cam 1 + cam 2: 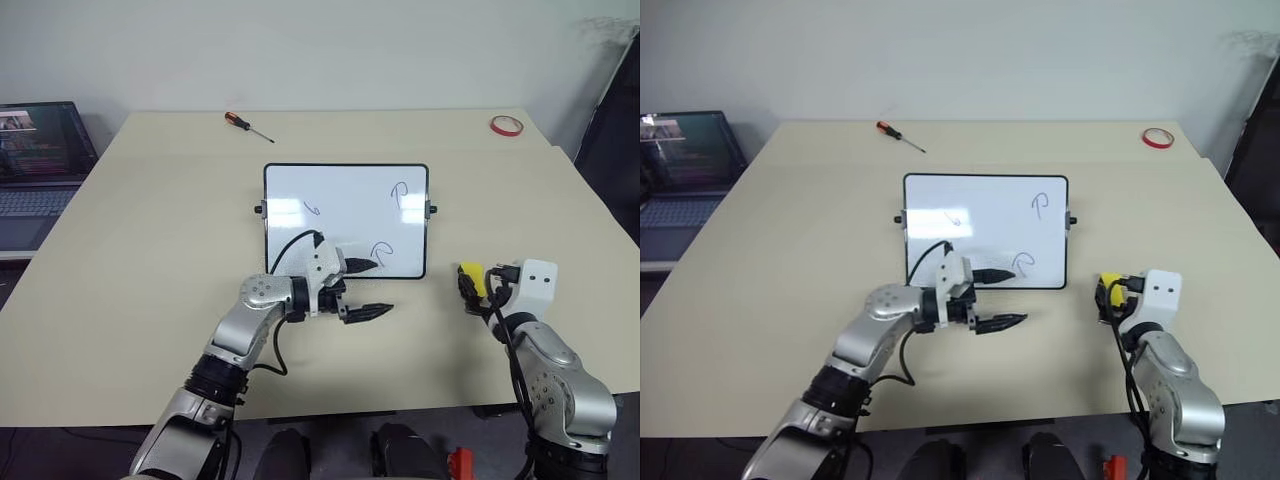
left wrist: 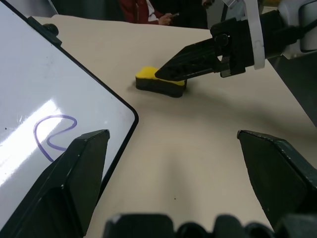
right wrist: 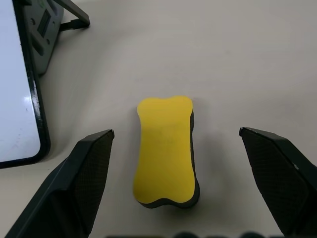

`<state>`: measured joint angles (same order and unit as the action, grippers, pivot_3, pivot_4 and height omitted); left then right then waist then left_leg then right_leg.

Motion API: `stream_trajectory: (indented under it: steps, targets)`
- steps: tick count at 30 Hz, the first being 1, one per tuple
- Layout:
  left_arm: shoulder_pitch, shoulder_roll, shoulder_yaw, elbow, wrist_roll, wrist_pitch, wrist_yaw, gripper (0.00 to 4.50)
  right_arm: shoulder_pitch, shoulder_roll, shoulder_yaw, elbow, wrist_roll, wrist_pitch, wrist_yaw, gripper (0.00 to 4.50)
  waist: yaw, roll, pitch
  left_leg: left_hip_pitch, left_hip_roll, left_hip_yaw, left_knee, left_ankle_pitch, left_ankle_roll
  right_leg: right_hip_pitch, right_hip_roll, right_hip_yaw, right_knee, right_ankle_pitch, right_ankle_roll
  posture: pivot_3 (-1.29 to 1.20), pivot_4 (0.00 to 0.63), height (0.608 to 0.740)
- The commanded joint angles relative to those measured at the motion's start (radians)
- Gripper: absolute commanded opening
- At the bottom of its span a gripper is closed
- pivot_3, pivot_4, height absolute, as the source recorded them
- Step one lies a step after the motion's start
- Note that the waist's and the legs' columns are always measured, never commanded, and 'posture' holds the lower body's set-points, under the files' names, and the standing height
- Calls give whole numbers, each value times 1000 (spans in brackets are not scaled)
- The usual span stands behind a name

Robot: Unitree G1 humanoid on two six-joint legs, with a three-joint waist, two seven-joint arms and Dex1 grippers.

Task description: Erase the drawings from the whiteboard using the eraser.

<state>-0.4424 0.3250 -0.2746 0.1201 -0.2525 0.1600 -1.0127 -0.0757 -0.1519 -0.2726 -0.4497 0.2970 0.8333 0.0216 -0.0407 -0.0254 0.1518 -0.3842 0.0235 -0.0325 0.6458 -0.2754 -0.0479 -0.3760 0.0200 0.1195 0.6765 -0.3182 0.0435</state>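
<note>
In our right wrist view the eraser (image 3: 166, 151) lies flat on the table (image 3: 237, 54), centred between the spread fingers (image 3: 81, 183) of our right gripper (image 3: 178, 181), untouched. Our head views instead hide most of it behind that wrist, at lower right. Our left gripper (image 1: 366, 289), jaws apart and empty, points sideways over the near edge of the whiteboard (image 1: 345, 215) at frame centre, partly covering one of the three drawings (image 1: 399, 191). A screwdriver (image 1: 247, 125) lies at upper centre, a red tape roll (image 1: 505, 125) at upper right, a laptop (image 1: 38, 165) at left.
</note>
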Motion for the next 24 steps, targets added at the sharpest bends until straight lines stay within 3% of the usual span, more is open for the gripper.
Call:
stream_trajectory:
  steps: [1,22,24]
  targets:
    - [11,19,21,-58,0,1,7,4500,-38,-12,1,19,-2,-35,9,4453,-2,0,0,0,0,0,0,0,0,0,0,0,0,0,0,0,150,740]
    - [45,51,31,-121,-14,48,40,4500,-63,-16,31,80,-6,-66,3,4453,-11,0,0,0,0,0,0,0,0,-1,0,0,1,0,0,0,150,740]
    - [41,48,28,-117,-14,48,39,4500,-60,-18,29,78,-11,-68,-3,4084,-11,0,0,0,0,0,0,0,0,-1,0,0,1,0,0,0,150,740]
